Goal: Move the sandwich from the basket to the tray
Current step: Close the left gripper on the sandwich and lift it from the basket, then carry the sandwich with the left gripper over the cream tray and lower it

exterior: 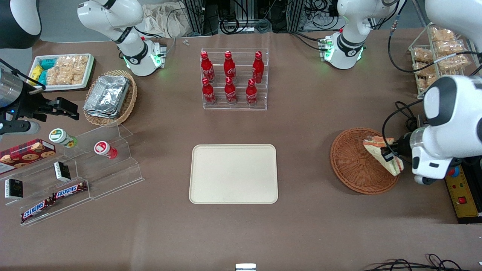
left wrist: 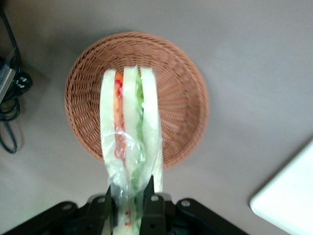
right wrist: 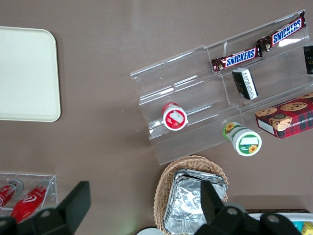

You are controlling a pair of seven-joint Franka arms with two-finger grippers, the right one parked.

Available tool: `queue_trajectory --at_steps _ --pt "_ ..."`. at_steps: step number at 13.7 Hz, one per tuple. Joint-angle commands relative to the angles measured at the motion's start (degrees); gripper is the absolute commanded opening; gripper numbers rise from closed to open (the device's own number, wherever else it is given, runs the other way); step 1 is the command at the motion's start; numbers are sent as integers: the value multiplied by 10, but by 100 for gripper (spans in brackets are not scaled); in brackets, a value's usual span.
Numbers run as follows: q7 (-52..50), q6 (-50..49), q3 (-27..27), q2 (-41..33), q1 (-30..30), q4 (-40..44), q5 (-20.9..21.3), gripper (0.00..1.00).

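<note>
My gripper (exterior: 388, 153) (left wrist: 130, 201) is shut on the wrapped sandwich (exterior: 383, 151) (left wrist: 130, 132), a pale wedge with green and orange-red layers, and holds it high above the basket. The round reddish-brown wicker basket (exterior: 356, 162) (left wrist: 181, 93) lies toward the working arm's end of the table, with nothing else in it. The black fingers (left wrist: 152, 208) pinch the sandwich at one end of the wedge, through its clear wrap. The cream-beige tray (exterior: 233, 174) (left wrist: 288, 196) (right wrist: 24, 73) lies flat mid-table with nothing on it, beside the basket.
A clear rack of red bottles (exterior: 233, 79) stands farther from the camera than the tray. Toward the parked arm's end: a tan basket of foil containers (exterior: 109, 96), a white snack tray (exterior: 62, 71), acrylic shelves with snacks (exterior: 71, 177). A yellow control box (exterior: 465, 194) lies beside the basket.
</note>
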State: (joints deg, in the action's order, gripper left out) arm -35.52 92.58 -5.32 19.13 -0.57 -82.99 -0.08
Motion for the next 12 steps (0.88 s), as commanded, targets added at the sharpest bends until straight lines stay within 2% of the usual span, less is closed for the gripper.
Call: queue_trajectory --at_steps 1,3,5,7,9,12 --pt "4 -28 -38 10 -1 48 5 0" --pt "18 -14 -103 21 -1 61 7 0" --pt "82 38 -156 41 -13 56 10 0" --pt "92 107 -161 84 -65 58 21 0" --pt "85 159 -161 123 -115 60 62 0" --pt "84 234 -159 193 -145 62 69 0"
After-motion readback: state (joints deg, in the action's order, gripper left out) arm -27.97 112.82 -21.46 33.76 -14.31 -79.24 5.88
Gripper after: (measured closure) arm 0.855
